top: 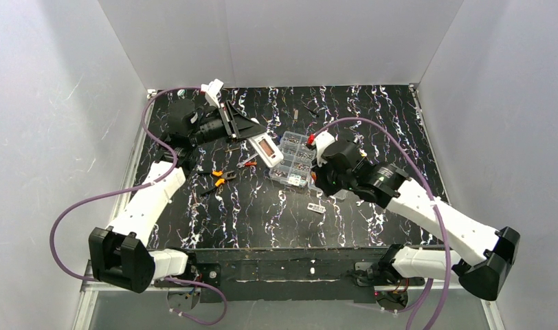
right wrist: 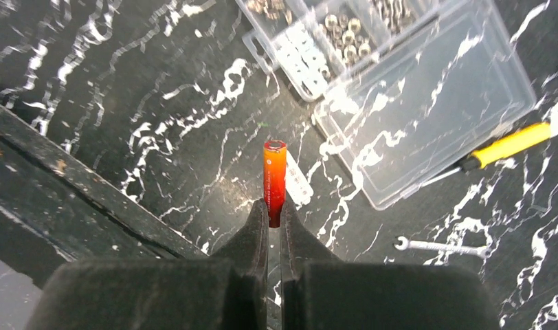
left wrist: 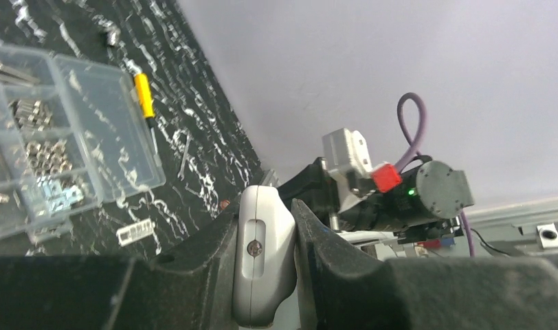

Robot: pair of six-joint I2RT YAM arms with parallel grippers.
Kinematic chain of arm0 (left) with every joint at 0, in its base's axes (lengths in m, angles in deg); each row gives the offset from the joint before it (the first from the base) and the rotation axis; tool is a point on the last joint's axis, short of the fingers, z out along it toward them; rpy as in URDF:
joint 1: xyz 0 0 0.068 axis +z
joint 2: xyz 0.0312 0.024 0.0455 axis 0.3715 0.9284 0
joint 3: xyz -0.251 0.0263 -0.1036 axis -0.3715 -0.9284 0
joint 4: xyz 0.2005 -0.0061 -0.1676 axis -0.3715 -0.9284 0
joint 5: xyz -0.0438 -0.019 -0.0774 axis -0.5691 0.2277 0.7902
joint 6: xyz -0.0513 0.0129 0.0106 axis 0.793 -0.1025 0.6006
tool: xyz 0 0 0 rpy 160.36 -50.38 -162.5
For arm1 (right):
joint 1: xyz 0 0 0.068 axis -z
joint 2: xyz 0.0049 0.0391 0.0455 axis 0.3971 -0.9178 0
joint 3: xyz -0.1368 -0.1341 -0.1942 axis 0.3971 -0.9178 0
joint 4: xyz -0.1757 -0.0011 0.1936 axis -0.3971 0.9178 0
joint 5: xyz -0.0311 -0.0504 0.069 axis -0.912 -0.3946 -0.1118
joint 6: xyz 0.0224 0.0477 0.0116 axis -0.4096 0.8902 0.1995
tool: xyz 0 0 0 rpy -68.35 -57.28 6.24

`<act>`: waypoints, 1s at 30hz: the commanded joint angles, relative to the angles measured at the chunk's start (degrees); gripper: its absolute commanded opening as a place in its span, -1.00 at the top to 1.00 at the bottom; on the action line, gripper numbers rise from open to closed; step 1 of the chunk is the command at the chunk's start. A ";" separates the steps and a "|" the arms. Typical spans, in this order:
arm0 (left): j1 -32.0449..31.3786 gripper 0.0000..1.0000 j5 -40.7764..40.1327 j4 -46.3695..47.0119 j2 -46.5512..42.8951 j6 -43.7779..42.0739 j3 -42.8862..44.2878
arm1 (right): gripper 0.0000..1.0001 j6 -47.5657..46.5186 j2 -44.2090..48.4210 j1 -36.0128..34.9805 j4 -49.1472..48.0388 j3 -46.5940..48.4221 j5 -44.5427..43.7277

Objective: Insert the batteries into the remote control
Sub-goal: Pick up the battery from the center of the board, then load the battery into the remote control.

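Above the marbled table, left gripper clamps the remote control; right gripper pinches an orange battery (visible from its wrist and from above).

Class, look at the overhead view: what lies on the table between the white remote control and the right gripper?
The clear plastic compartment box of small parts lies between the remote control and the right gripper, as the top view shows.
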 commanded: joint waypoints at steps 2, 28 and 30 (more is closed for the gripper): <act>-2.32 1.00 6.60 15.31 0.05 -0.67 0.42 | 0.97 -6.14 4.98 0.65 -0.40 8.15 3.58; -11.30 1.00 -2.69 0.03 3.88 -8.66 -1.14 | 0.97 6.33 -1.01 3.40 11.75 17.96 -3.64; -11.34 1.00 -3.23 -1.01 4.11 -8.61 -1.47 | 0.97 9.23 -1.63 3.89 13.02 17.66 -2.48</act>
